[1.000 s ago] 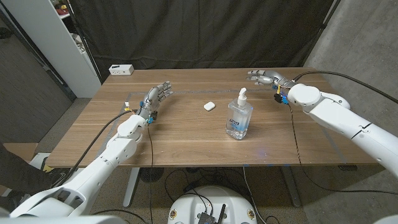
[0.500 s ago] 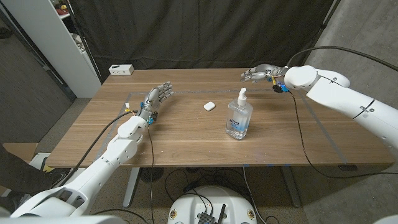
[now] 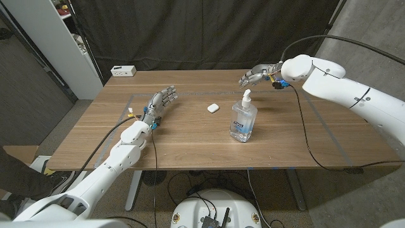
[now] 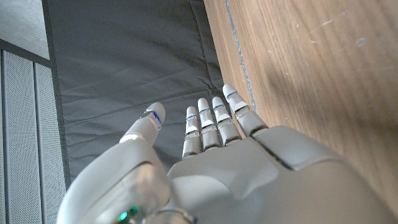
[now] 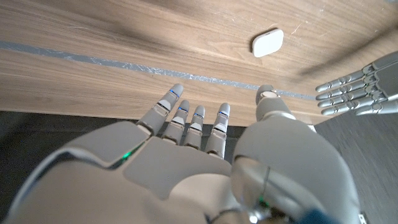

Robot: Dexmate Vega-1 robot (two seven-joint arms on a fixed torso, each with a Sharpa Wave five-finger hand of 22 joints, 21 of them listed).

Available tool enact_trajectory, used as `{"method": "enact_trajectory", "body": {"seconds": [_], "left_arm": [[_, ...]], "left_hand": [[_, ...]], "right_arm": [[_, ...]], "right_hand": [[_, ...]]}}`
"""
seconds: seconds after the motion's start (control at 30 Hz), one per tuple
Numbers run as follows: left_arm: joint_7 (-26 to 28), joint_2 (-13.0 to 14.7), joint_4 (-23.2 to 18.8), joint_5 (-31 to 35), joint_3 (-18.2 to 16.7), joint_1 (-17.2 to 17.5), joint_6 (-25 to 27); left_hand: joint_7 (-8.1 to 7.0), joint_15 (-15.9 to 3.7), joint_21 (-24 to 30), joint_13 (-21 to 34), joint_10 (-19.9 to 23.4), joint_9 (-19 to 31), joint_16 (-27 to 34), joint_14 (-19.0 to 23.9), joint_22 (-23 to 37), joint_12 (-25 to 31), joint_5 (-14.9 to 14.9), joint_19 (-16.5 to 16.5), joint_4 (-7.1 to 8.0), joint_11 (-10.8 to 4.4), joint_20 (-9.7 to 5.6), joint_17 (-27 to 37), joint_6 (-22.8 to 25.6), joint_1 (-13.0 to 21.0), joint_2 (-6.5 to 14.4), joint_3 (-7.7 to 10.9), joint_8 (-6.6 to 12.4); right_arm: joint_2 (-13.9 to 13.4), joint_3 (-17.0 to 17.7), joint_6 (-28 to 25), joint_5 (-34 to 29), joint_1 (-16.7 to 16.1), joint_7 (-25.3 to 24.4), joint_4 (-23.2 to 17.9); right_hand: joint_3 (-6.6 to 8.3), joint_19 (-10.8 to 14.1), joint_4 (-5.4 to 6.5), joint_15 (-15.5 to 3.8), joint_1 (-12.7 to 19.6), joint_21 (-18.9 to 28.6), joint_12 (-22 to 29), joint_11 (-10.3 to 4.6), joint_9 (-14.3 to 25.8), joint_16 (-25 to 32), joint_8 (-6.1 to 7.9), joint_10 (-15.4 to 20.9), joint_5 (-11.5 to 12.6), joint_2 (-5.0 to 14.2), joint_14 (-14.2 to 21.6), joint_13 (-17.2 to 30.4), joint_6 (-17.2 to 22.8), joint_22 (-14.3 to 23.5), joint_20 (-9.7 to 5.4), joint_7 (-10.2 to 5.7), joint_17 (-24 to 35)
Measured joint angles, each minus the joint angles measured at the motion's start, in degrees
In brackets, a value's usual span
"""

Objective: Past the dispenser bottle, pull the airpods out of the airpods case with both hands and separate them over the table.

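Reaching over far edge of counter [image 3: 190, 152], right hand [image 3: 254, 75] hangs spread and empty behind dispenser bottle [image 3: 243, 117], likely routing around it toward airpods case [image 3: 213, 108] lying mid-counter, closed. Left hand [image 3: 159, 101] waits spread, empty, near left edge.

wooden table [image 3: 190, 142] with pale tape outline [image 3: 319, 123], white power strip [image 3: 123, 71] at far edge beyond the left hand [image 3: 160, 102], black curtain [image 3: 209, 31] behind, white shelf unit [image 3: 54, 38] further left
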Motion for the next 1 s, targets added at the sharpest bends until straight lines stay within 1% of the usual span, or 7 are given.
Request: {"method": "enact_trajectory", "body": {"seconds": [0.1,0.2,0.53,0.67,0.73,0.8,1.0], "left_arm": [[0.05,-0.02,-0.11,0.00,0.02,0.16,-0.05],[0.14,-0.07,-0.23,-0.01,0.03,0.33,-0.24],[-0.18,-0.69,0.30,-0.08,0.22,0.46,-1.00],[-0.92,-1.14,1.11,-0.25,0.37,0.29,-1.57],[-1.03,-1.27,1.41,-0.28,0.41,0.20,-1.66],[-1.43,-1.49,1.83,-0.41,0.44,0.05,-1.98],[-1.86,-1.89,2.61,-0.65,0.47,-0.05,-2.32]], "left_hand": [[0.23,0.00,0.00,0.00,0.00,0.00,0.00,0.00,0.00,0.00,0.00,0.00,-0.21,0.00,0.00,0.00,0.23,0.00,0.00,-0.21,0.00],[0.30,0.00,0.00,0.26,0.00,0.00,0.00,0.00,0.00,0.00,0.00,-0.23,-0.05,0.00,-0.23,0.00,0.30,0.00,0.00,-0.37,0.00],[0.06,0.00,0.00,0.26,0.30,0.00,0.22,0.00,0.00,0.22,0.00,-0.23,-0.18,0.31,-0.23,-0.01,0.55,0.22,0.23,-0.69,0.00],[0.06,-0.04,0.00,0.36,0.53,0.00,0.22,0.04,0.00,0.22,0.00,-0.23,-0.03,0.08,-0.23,-0.01,0.55,0.22,0.22,-0.85,0.00],[0.06,-0.22,0.00,0.53,0.61,0.00,0.21,0.22,0.00,0.22,0.00,-0.23,-0.04,0.00,-0.23,-0.01,0.55,0.22,0.22,-1.17,0.00],[0.06,-0.22,0.00,0.53,0.61,0.00,0.22,0.22,0.00,0.22,0.00,-0.23,-0.12,0.00,-0.23,-0.01,0.55,0.22,0.22,-1.25,0.00],[0.37,-0.22,0.00,0.53,0.61,0.00,0.21,0.22,-0.01,0.22,0.00,-0.23,-0.11,0.00,-0.23,-0.06,0.86,0.22,0.22,-1.25,0.43]], "right_arm": [[0.43,-0.82,-0.75,-1.86,0.75,2.28,0.11],[1.97,-3.53,-1.89,-4.36,3.16,5.13,0.43],[5.15,-9.26,-5.64,-12.23,7.52,12.19,1.08],[7.56,-12.60,-6.39,-15.24,10.13,14.85,2.61],[7.87,-12.98,-6.43,-16.39,10.45,15.89,2.84],[9.32,-14.68,-6.43,-17.92,11.89,17.50,4.24],[11.79,-17.14,-5.47,-20.62,14.21,20.75,7.16]], "right_hand": [[-0.13,0.00,-0.13,0.00,0.00,0.00,0.00,0.00,0.00,0.00,0.00,0.00,0.00,0.00,0.00,0.00,0.00,0.00,0.00,0.00,0.00],[-0.13,0.00,-0.13,0.00,0.61,0.00,0.00,0.00,0.00,0.00,0.00,0.00,0.00,0.00,0.00,0.00,-0.15,0.00,0.00,0.15,0.00],[-0.12,-0.22,-0.12,-0.16,1.43,0.00,0.00,0.21,-0.01,0.00,0.00,-0.21,0.00,-0.08,-0.16,-0.01,-0.75,-0.01,0.22,0.31,0.01],[-0.12,-0.33,-0.12,-0.20,1.51,-0.01,0.00,0.21,-0.01,0.00,0.00,-0.21,0.00,0.00,-0.20,-0.01,-0.74,-0.01,0.29,0.31,0.01],[0.01,-0.53,-0.25,-0.20,1.51,-0.03,0.00,0.21,-0.01,0.00,-0.34,-0.21,0.00,0.00,-0.20,-0.01,-0.74,-0.01,0.10,0.31,0.01],[0.13,-0.53,-0.37,-0.20,1.51,-0.03,0.00,0.21,-0.01,0.00,-0.34,-0.21,0.00,0.00,-0.20,-0.01,-0.74,-0.01,0.10,0.31,0.01],[0.13,-0.75,-0.37,-0.20,2.12,-0.03,0.00,0.21,-0.01,0.00,-0.34,-0.21,0.00,0.00,-0.20,-0.01,-0.74,-0.01,0.31,0.31,0.01]]}}
